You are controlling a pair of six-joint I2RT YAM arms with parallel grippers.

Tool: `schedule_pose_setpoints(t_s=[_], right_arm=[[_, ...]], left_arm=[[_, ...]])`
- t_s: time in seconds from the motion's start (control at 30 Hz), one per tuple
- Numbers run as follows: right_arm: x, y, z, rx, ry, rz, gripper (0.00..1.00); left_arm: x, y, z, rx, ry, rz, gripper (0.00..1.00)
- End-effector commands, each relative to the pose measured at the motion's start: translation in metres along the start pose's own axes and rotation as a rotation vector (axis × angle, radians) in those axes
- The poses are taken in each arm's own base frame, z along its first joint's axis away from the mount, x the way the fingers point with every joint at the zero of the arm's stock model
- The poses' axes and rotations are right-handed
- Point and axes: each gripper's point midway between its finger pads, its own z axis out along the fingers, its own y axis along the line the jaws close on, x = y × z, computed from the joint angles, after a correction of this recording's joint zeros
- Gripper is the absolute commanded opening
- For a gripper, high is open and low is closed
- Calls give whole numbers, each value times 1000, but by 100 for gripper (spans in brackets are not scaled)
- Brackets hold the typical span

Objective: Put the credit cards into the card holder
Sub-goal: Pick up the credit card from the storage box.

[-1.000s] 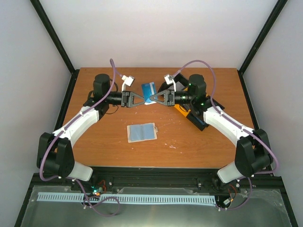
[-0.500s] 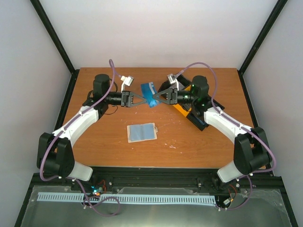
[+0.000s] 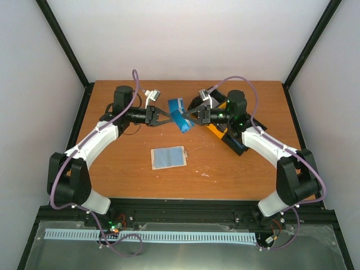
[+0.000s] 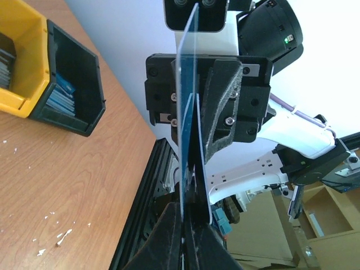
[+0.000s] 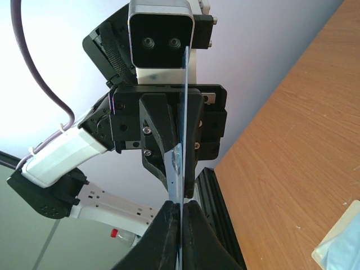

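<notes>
Two bright blue credit cards (image 3: 179,114) hang in the air over the back middle of the table, held between both grippers. My left gripper (image 3: 169,119) comes from the left and is shut on a card, seen edge-on in the left wrist view (image 4: 187,84). My right gripper (image 3: 189,115) comes from the right and is shut on a card, seen edge-on in the right wrist view (image 5: 184,84). The two grippers face each other, tips almost touching. The card holder (image 3: 169,158) lies open and flat on the table in front of them, blue-grey lining up. Its corner shows in the right wrist view (image 5: 344,247).
A yellow bin (image 3: 216,130) and a black bin (image 3: 235,143) lie under the right arm; in the left wrist view the black bin (image 4: 73,84) holds more cards, beside the yellow one (image 4: 17,67). Small white specks (image 3: 205,174) dot the wood.
The cards have turned against each other, fanning apart, and dropped slightly. Both grippers have stayed shut and the right wrist has rolled.
</notes>
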Motion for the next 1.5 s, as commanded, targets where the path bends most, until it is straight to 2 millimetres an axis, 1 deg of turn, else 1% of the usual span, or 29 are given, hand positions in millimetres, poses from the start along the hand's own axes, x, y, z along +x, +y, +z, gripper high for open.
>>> schedule_pose_setpoints(t_s=[0.0, 0.07, 0.13, 0.27, 0.37, 0.43, 0.6, 0.73, 0.83, 1.0, 1.1, 1.2, 1.27, 1.3, 1.37, 1.47], right_arm=[[14, -14, -1, 19, 39, 44, 3], [17, -20, 0, 27, 50, 79, 3], [21, -32, 2, 45, 64, 161, 3], [24, -59, 7, 83, 64, 330, 4], [25, -83, 10, 132, 49, 431, 6], [24, -93, 13, 142, 44, 472, 6], [26, -98, 17, 122, 49, 505, 8], [29, -98, 17, 101, 47, 523, 7], [31, -96, 16, 96, 49, 503, 5], [31, -85, 9, 92, 38, 416, 3], [26, -81, 5, 106, 15, 358, 3], [22, -90, 2, 188, -12, 282, 3], [26, -101, 0, 266, -20, 260, 3], [28, -107, -1, 305, -23, 246, 3], [35, -120, 0, 379, -19, 224, 3], [46, -136, 6, 449, -7, 195, 3]], left_arm=[[-22, 7, -13, -64, -63, 19, 1], [-23, 12, -14, -71, -67, -9, 1], [-25, 18, -13, -76, -68, -48, 0], [-24, 40, -11, -95, -61, -154, 1], [-19, 57, -8, -99, -41, -207, 1], [-12, 68, -7, -109, -28, -244, 1], [-1, 82, -5, -114, -10, -276, 1], [-2, 93, -8, -147, -22, -285, 1], [-5, 102, -18, -170, -48, -291, 1], [-12, 115, -41, -240, -91, -262, 1], [-3, 119, -45, -293, -78, -257, 0], [17, 122, -47, -328, -68, -292, 1], [35, 126, -50, -355, -66, -330, 1], [49, 129, -50, -369, -62, -358, 1], [68, 132, -50, -400, -53, -393, 1], [99, 139, -44, -432, -21, -442, 1]])
